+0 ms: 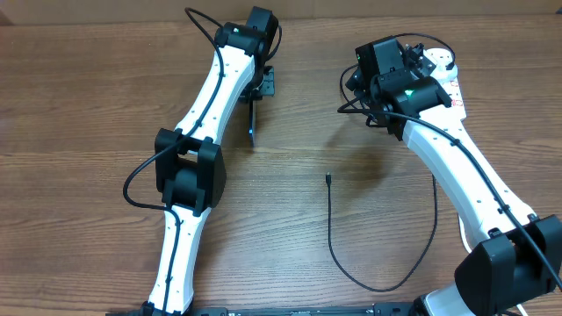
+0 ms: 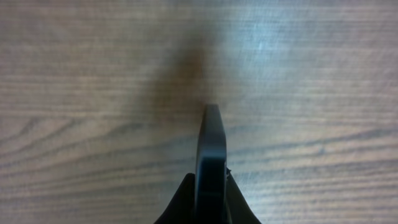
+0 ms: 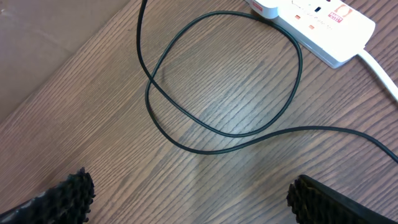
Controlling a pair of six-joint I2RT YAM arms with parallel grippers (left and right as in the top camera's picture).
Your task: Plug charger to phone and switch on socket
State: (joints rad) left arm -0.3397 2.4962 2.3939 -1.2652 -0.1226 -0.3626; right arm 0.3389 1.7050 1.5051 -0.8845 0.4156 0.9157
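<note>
Robotics test bench, most likely in a lab. Two white jointed robot arms with black joints, the left arm [image 1: 189,167] and the right arm [image 1: 457,167], reach across a wood-grain table [image 1: 79,114] from its near edge. Thin black wires run along their bodies, and a green light glows on the right one. A white socket [image 3: 329,28] strip and a loose black charger [image 1: 328,215] cable lie on the table. The room beyond the table is out of view.
</note>
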